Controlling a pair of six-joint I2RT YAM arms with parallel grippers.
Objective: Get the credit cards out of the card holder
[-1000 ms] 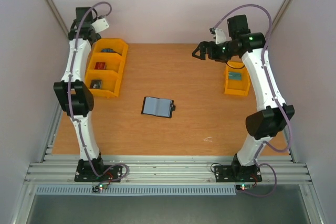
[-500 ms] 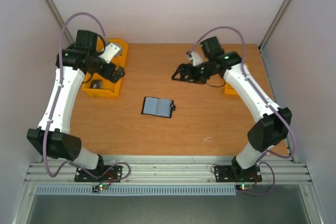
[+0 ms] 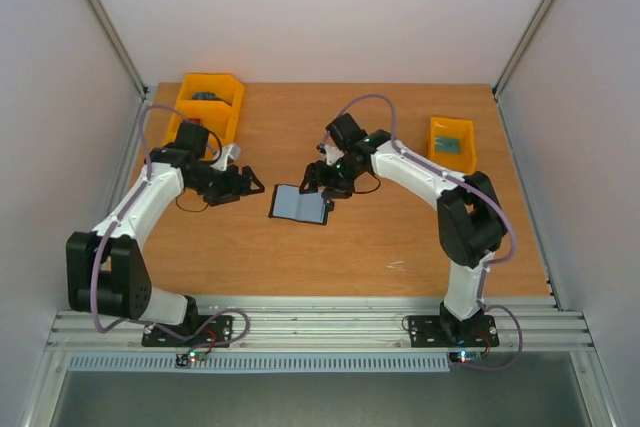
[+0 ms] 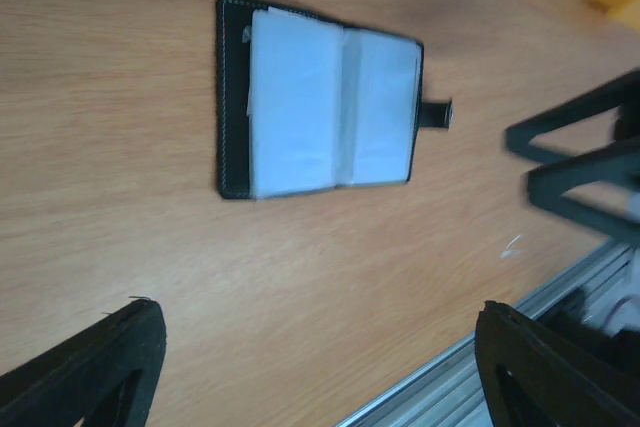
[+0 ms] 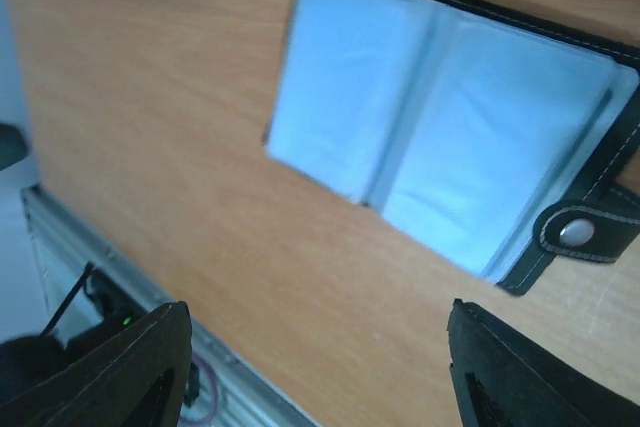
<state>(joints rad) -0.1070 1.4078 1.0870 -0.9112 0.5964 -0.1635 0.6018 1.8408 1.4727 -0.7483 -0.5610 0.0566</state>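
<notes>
Card holder (image 3: 299, 204) lies open and flat near middle of worktop (image 3: 400, 227), pale blue panels up, snap tab (image 5: 575, 233) toward right edge, left gripper (image 3: 244, 186) just left of it, jaws wide, empty, right gripper (image 3: 312, 181) over its far edge, jaws wide, empty

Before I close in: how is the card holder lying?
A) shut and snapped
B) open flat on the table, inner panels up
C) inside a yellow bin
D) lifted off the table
B: the card holder lies spread open on the table, pale panels up.
</notes>
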